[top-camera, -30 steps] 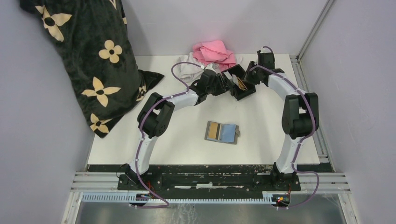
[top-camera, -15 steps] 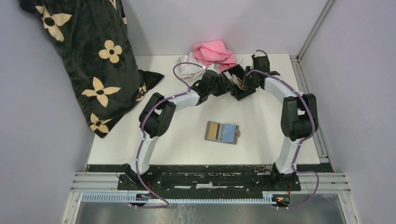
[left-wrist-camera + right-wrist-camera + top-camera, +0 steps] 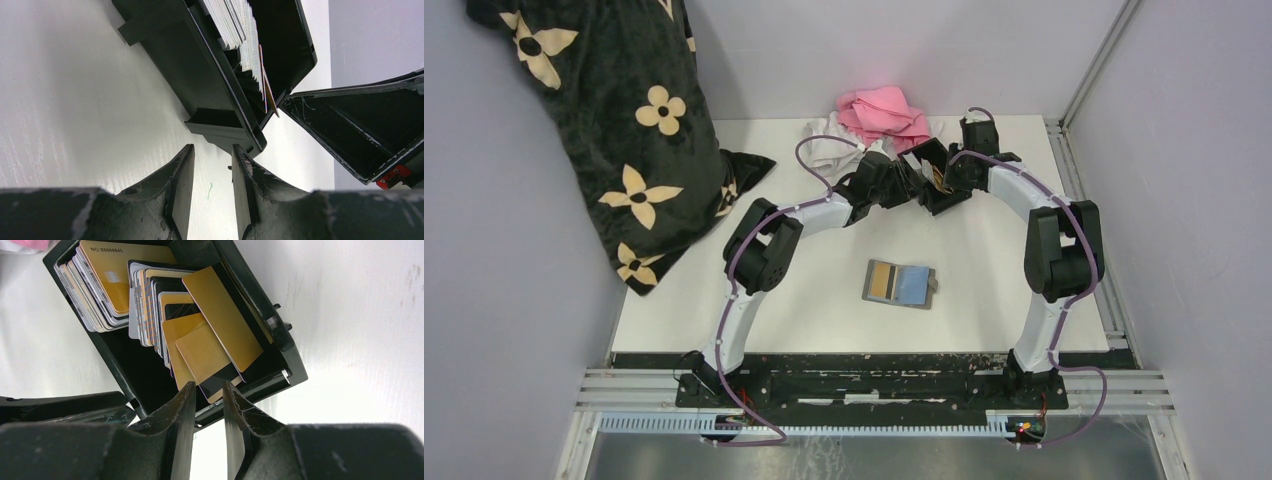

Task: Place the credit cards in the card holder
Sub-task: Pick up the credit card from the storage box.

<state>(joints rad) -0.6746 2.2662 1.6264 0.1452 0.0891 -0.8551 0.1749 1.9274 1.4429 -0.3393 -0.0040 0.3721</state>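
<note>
Left arm (image 3: 809, 212): elbow raised, forearm stretched forward and rightward.
Right arm (image 3: 1024, 185): folded at the elbow, forearm sweeping leftward.
Left end effector (image 3: 212, 150): low over the desk, fingers parted by a narrow gap, nothing between them.
Right end effector (image 3: 207, 386): fingers narrowly parted, close to the left one.

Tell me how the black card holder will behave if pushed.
It would probably slide rather than bend: the card holder looks like rigid plastic on a smooth white table. It is thin-walled, so likely light, and a nudge could skew it. The credit cards lean loosely inside, so a jolt may shift them.
</note>
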